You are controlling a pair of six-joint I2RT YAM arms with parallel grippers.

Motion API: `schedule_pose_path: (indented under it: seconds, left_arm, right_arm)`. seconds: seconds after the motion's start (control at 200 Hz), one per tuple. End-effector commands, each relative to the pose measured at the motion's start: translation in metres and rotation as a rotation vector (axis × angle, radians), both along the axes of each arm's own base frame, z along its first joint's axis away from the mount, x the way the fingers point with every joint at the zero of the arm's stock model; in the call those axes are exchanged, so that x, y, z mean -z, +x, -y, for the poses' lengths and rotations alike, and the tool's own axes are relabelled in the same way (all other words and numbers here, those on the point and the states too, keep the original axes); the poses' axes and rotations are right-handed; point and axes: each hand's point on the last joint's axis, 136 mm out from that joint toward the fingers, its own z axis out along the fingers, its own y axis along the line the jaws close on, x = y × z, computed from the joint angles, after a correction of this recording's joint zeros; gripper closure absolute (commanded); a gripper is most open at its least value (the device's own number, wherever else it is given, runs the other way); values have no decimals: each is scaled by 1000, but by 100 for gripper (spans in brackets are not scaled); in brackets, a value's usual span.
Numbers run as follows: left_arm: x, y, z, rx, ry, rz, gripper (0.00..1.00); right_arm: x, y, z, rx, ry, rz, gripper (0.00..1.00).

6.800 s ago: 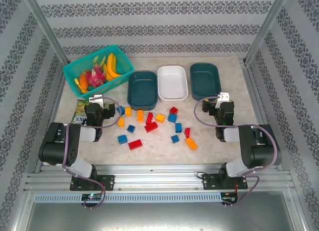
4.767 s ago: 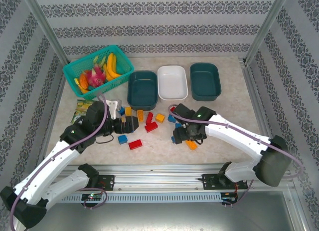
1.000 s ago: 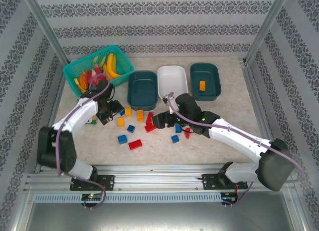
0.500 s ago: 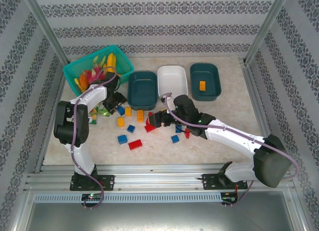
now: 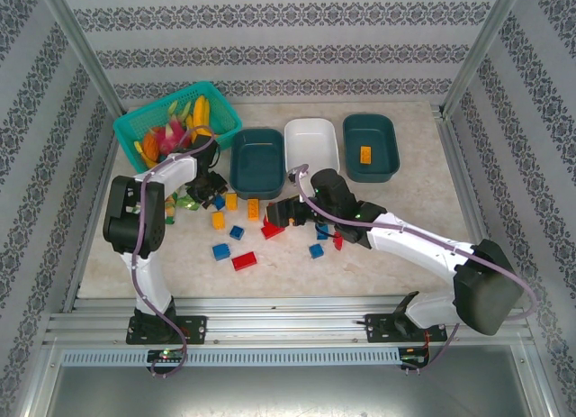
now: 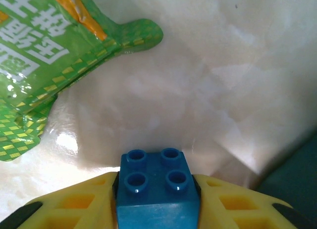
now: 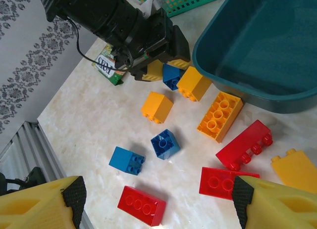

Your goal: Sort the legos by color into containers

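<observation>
Lately the left tool (image 6: 157, 202) closed across the blue lego (image 6: 156, 182), flat sides: likely light, rigid, slick; right tool (image 7: 158, 202) gapes empty.

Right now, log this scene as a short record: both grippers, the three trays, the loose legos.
left gripper: shut on blue brick, down at the table
right gripper: open, above the loose legos
left teal tray: empty
white tray: empty
right teal tray: one orange brick
loose legos: red, blue and orange-yellow, scattered in front of the trays
</observation>
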Motion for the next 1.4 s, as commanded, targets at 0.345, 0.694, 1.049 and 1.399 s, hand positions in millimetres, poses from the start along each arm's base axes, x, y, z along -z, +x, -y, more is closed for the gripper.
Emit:
schedule_pose_path:
  seconds: [0.345, 0.694, 1.049, 1.399]
  left_arm:
    - [-117, 27, 25, 202, 60, 270, 66]
    - [-88, 96, 102, 404, 56, 260, 67]
    - [-30, 109, 111, 422, 49, 148, 58]
    - [-104, 107, 117, 424, 21, 291, 31]
  right_arm:
    - [-67, 40, 33, 213, 92, 129, 21]
    - [-56, 72, 73, 408, 96, 70, 20]
    - [-34, 78, 105, 543, 56, -25, 19]
    - [37, 21, 182, 725, -293, -352, 25]
